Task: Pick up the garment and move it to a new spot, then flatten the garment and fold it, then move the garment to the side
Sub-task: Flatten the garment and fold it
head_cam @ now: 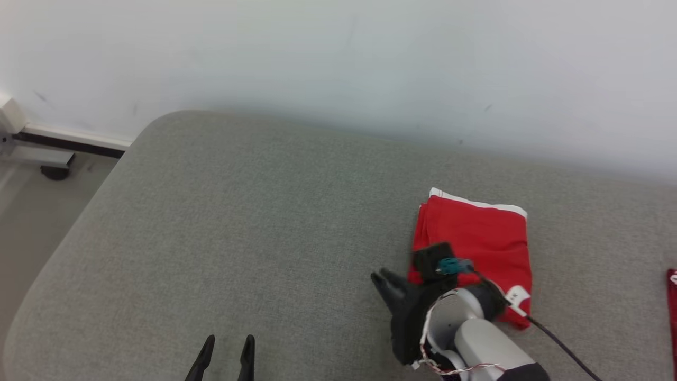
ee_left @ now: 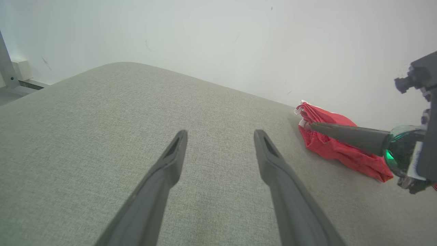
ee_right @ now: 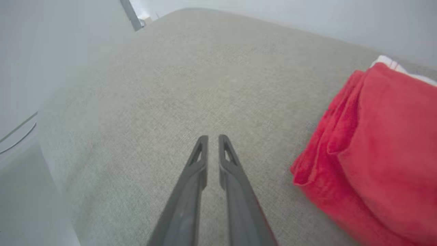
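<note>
The garment [head_cam: 476, 238] is a red cloth with a white band, folded into a compact rectangle on the right part of the grey padded surface [head_cam: 238, 222]. It also appears as the garment [ee_left: 341, 150] in the left wrist view and the garment [ee_right: 382, 143] in the right wrist view. My right gripper [head_cam: 382, 276] hovers just left of its near left corner, apart from it. In its own view the right gripper [ee_right: 211, 138] has its fingers nearly together with nothing between them. My left gripper [head_cam: 228, 341] sits at the near edge, and the left gripper [ee_left: 220, 135] stands open and empty.
A white wall [head_cam: 370, 63] runs close behind the padded surface. Left of the surface is bare floor [head_cam: 31, 211] and a white rail on a dark wheel [head_cam: 37, 145]. Another red item [head_cam: 673, 312] pokes in at the far right edge.
</note>
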Controlling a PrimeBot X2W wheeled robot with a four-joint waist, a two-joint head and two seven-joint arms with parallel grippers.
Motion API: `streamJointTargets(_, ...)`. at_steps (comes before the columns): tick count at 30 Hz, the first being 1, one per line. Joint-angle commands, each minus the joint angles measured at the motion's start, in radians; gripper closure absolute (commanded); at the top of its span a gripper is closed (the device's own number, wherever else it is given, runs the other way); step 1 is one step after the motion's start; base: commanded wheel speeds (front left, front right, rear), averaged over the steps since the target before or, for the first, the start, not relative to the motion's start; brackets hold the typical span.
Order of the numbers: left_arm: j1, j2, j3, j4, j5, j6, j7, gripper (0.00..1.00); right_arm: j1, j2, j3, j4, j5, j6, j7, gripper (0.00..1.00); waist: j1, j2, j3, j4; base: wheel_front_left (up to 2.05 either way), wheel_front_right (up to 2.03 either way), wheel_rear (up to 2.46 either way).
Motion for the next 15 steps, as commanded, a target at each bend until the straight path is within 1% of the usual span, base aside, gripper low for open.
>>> streamJointTargets(1, 0.017, 0.003, 0.005, 0.000, 0.000, 0.006, -0.007, 0.00, 0.020, -0.003, -0.010, -0.007, -0.009, -0.002, -0.012, 0.00, 0.0000, 0.0000, -0.021, -0.023, 0.00, 0.00, 0.00)
streamJointTargets(5, 0.023, 0.004, 0.027, -0.001, 0.007, 0.025, -0.009, 0.00, 0.086, -0.001, -0.120, -0.082, -0.055, -0.002, -0.083, 0.00, 0.0000, 0.0000, -0.052, -0.074, 0.00, 0.00, 0.00)
streamJointTargets(9, 0.028, 0.003, 0.069, -0.004, 0.018, 0.049, -0.011, 0.00, 0.186, -0.001, -0.259, -0.193, -0.119, -0.002, -0.144, 0.00, 0.0000, 0.0000, -0.076, -0.134, 0.00, 0.00, 0.00)
streamJointTargets(13, 0.038, -0.002, 0.119, -0.010, 0.015, 0.057, -0.010, 0.00, 0.293, -0.001, -0.387, -0.330, -0.145, -0.002, -0.197, 0.00, 0.0000, 0.0000, -0.091, -0.192, 0.00, 0.00, 0.00)
streamJointTargets(15, 0.045, -0.008, 0.146, -0.014, 0.017, 0.056, -0.010, 0.00, 0.338, 0.000, -0.410, -0.395, -0.149, -0.002, -0.226, 0.00, 0.0000, 0.0000, -0.095, -0.217, 0.00, 0.00, 0.00)
